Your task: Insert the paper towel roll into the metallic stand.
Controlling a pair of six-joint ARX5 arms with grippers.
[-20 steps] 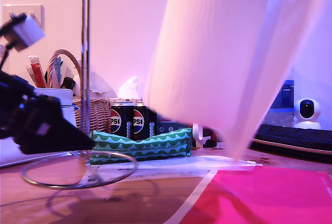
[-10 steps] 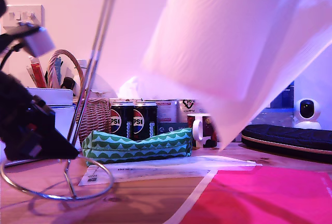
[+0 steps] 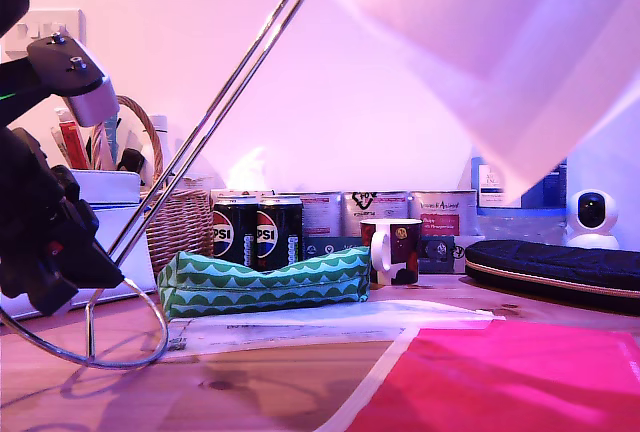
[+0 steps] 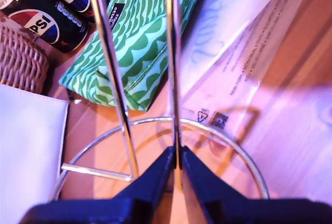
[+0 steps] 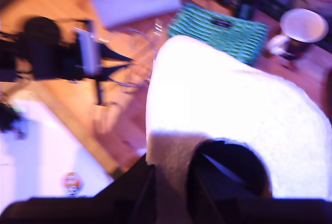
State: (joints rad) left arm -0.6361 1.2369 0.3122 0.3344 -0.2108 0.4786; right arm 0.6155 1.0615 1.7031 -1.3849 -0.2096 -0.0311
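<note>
My first end effector (image 4: 176,167), clamped on the thin chrome wire stand (image 3: 215,112), has tipped it rightward in the exterior view; my second end effector (image 5: 171,180), gripping the thick white paper towel roll (image 5: 228,130), has lifted it clear for threading.

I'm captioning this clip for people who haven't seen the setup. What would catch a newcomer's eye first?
First, the paper towel roll, a big white bulk held high at the exterior view's upper right, clamped in my second claw. Next, the metallic stand, tilted steeply toward the roll from the exterior view's lower left, one rod pinched in my first claw. Below, the green patterned pouch lies before the Pepsi cans.
</note>
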